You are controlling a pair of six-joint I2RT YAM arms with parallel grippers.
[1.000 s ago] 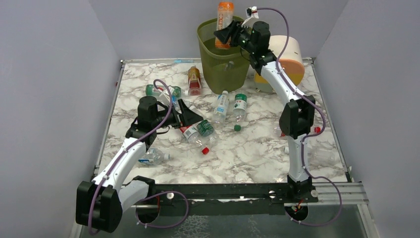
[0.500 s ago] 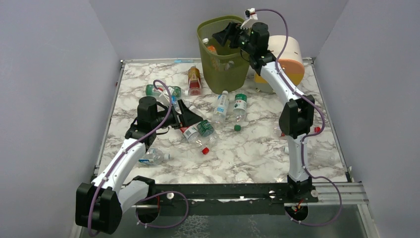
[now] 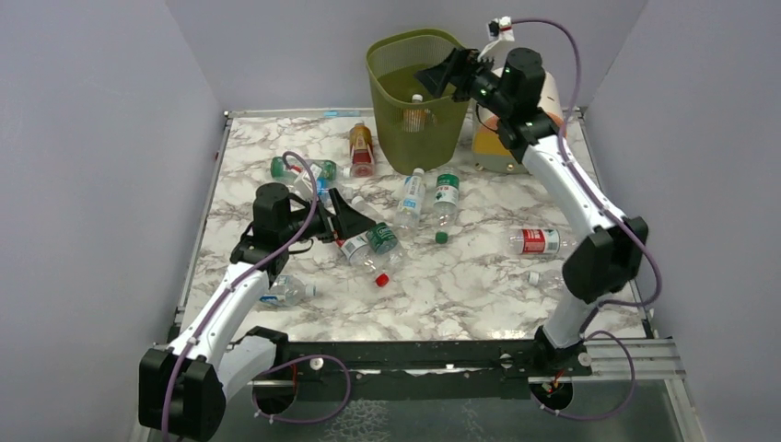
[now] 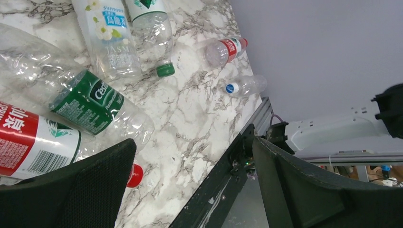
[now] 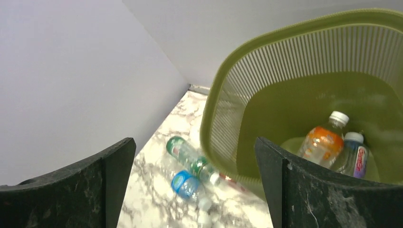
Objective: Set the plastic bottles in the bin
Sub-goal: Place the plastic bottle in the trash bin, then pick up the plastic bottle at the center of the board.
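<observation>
The olive-green mesh bin (image 3: 390,48) stands at the back of the table. My right gripper (image 3: 438,74) hangs open and empty over its right rim. Looking down from the right wrist, the bin (image 5: 290,42) holds an orange bottle (image 5: 323,142) and a clear bottle (image 5: 354,155). My left gripper (image 3: 355,219) is open just above a cluster of plastic bottles. That cluster includes a red-label bottle (image 4: 33,142), a green-label bottle (image 4: 90,102) and a white-label bottle (image 4: 111,38). Nothing sits between the left gripper's (image 4: 192,185) jaws. More bottles lie scattered: an amber bottle (image 3: 361,150) and a red-label bottle (image 3: 532,241).
A cream drum (image 3: 497,140) stands right of the bin, behind my right arm. Two bottles (image 3: 412,198) lie in front of the bin, others (image 3: 295,168) at the left. A green-capped bottle and a red-capped bottle (image 3: 381,279) lie mid-table. A black rail (image 3: 414,354) lines the near edge.
My right gripper opened and the orange bottle dropped into the bin. The right arm then swung to the right. The left arm barely moved.
</observation>
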